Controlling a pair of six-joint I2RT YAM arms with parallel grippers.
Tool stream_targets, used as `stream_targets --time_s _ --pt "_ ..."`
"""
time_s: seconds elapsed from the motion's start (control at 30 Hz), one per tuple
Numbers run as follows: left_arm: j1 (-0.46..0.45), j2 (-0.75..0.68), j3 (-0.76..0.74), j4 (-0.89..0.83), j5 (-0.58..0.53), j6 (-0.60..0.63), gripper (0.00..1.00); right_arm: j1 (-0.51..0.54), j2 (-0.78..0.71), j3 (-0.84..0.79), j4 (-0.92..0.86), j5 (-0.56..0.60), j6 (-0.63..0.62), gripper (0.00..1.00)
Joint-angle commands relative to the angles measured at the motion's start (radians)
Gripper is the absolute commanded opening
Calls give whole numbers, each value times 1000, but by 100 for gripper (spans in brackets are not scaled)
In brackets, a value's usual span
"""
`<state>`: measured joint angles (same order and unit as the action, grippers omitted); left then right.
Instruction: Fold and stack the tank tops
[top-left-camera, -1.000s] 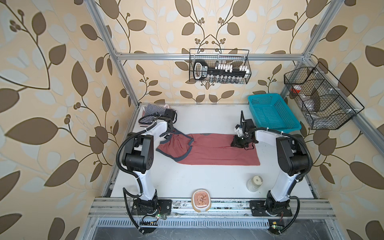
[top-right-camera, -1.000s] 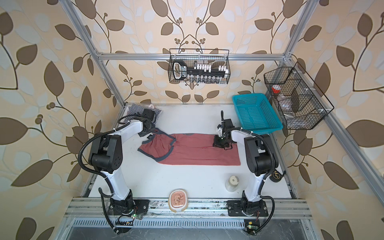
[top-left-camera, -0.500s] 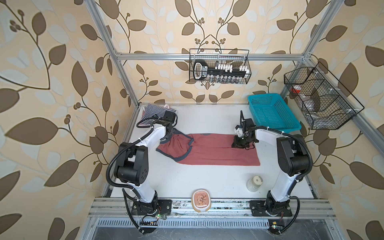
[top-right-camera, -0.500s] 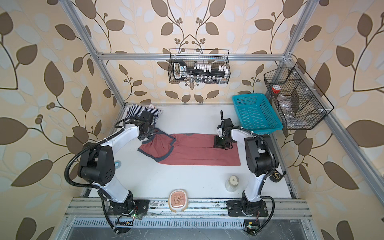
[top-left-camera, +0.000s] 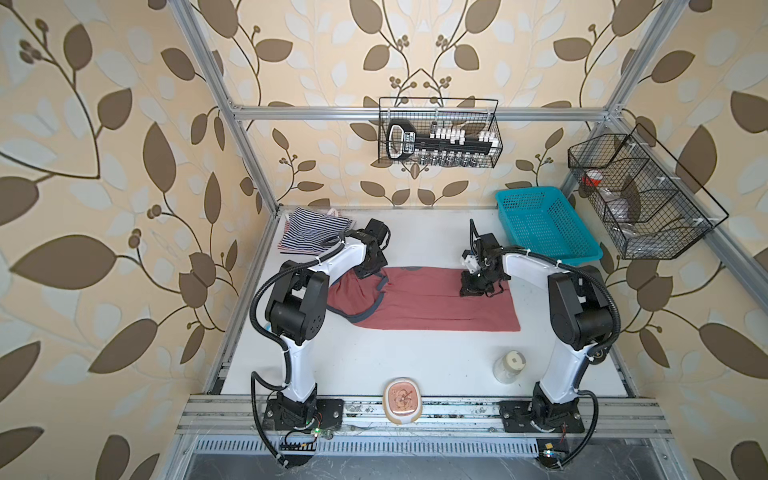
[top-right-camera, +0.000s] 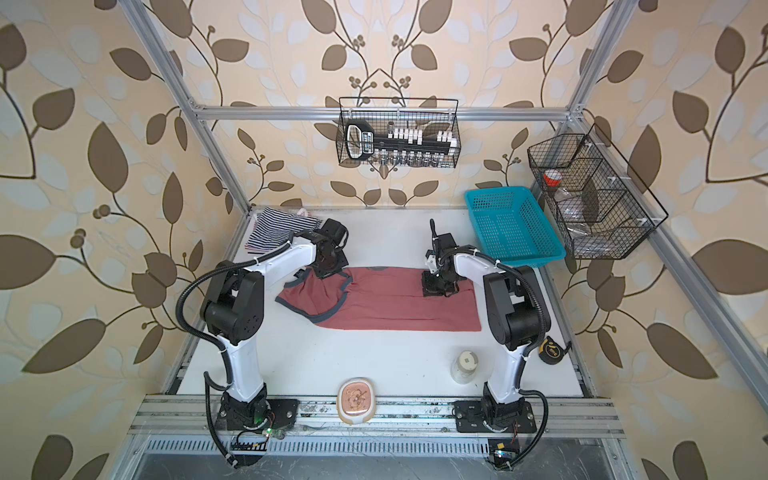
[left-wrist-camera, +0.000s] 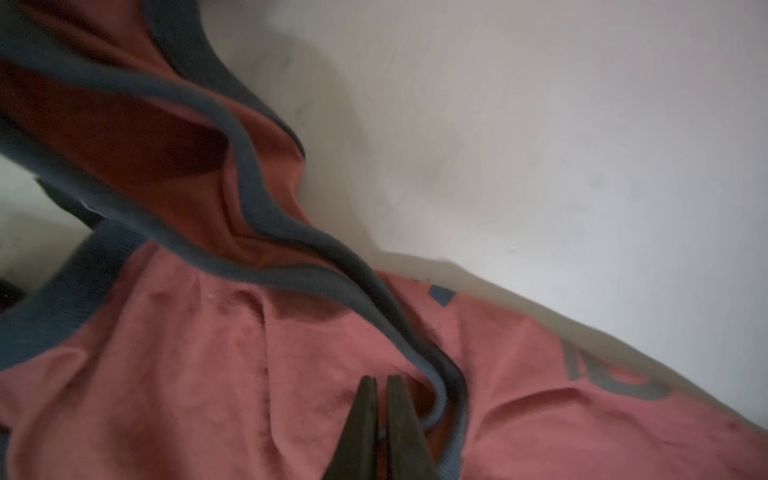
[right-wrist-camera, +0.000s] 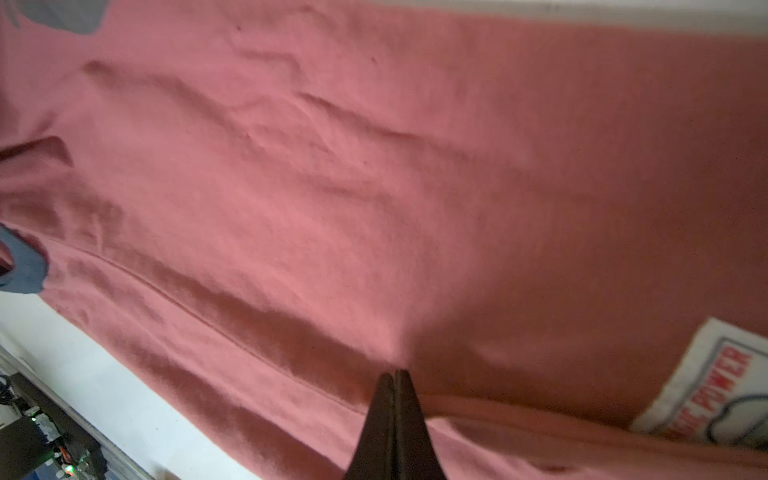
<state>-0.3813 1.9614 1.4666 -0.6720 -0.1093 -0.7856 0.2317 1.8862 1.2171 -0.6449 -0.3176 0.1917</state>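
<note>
Dusty red tank top (top-left-camera: 432, 305): flat on worktop (top-left-camera: 395, 365), left of teal basket (top-left-camera: 540, 226). Left fingers (left-wrist-camera: 361, 419) slightly apart, right fingers (right-wrist-camera: 380, 419) pressed together: tips at its cloth; pinch unclear. Navy-striped tank top (top-left-camera: 309, 235): farther left of basket, partly behind arm. Tape measure (top-right-camera: 550, 351): nearer than basket, seen in a top view only.

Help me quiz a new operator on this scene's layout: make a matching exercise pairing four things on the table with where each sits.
Things:
1. dusty red tank top
2. navy-striped tank top
3. teal basket
4. clear jar

Places:
a. far right corner
b. near the front edge, right side
c. spread out in the middle
d. far left corner

Pairs: 1-c; 2-d; 3-a; 4-b
</note>
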Motion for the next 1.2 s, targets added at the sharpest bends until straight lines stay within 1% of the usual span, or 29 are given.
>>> stream_targets --time_s 0.0,0.1,0.2,0.37,0.53,0.63,0.73,0.83,0.93,1.03,1.17 --pt "-7 -9 0 -44 23 4 8 3 8 -33 -46 39 -29 0" --pt "-7 -7 -13 -46 16 4 8 2 -25 -69 -29 50 -15 0" --pt "-7 5 -18 -50 8 11 8 2 -45 -68 -24 53 -5 0" --pt "-7 58 -4 -63 -18 15 7 2 -53 7 -54 67 -6 0" --pt "-7 105 13 -60 -8 13 5 3 -47 59 -68 105 -10 0" --pt "-8 126 24 -64 -11 14 4 -3 -25 54 -88 147 -11 0" --pt "-7 138 32 -70 -14 15 4 -25 -30 -6 -103 213 2 0" --pt "-7 143 40 -72 -21 19 4 -62 -81 -85 -74 207 24 0" --pt "-8 160 56 -79 -26 25 4 -81 -110 -128 -55 201 34 0" --pt "-7 183 85 -91 -17 32 4 -83 -97 -125 -59 185 30 0" --pt "-7 199 114 -94 -15 43 4 -60 -104 -75 -73 176 26 0"
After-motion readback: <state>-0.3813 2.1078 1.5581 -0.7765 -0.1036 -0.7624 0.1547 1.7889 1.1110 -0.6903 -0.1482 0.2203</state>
